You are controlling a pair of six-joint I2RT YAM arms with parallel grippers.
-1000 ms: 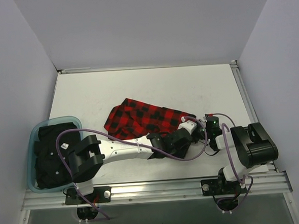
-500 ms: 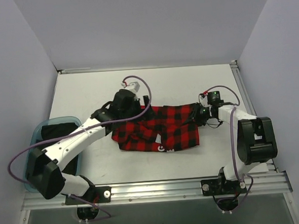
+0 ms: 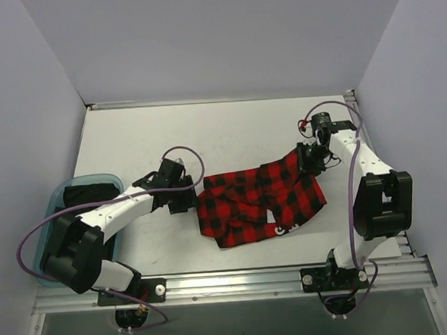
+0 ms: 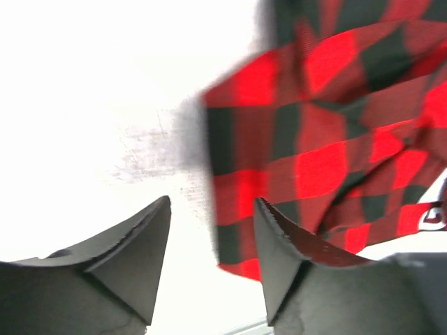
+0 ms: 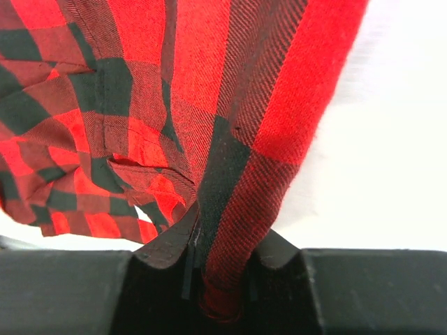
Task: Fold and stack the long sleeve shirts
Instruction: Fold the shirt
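The red-and-black check flannel shirt (image 3: 260, 203) lies crumpled at the table's middle right, with white lettering (image 3: 284, 228) near its front edge. My left gripper (image 3: 191, 201) is open and empty at the shirt's left edge. In the left wrist view (image 4: 211, 230) the cloth (image 4: 328, 125) reaches past the right fingertip, into the gap between the fingers. My right gripper (image 3: 308, 159) is shut on the shirt's far right corner. The right wrist view shows a bunched fold (image 5: 237, 174) pinched in my right gripper (image 5: 227, 241).
A teal basket (image 3: 49, 202) with dark clothing (image 3: 79, 196) stands at the left edge, beside the left arm. The white table (image 3: 229, 129) is bounded by walls at the back and both sides, with a metal rail along the right edge (image 3: 362, 140).
My left gripper has let go of the shirt's left part and moved nearer. My right gripper has moved right and back, dragging the shirt to the right.
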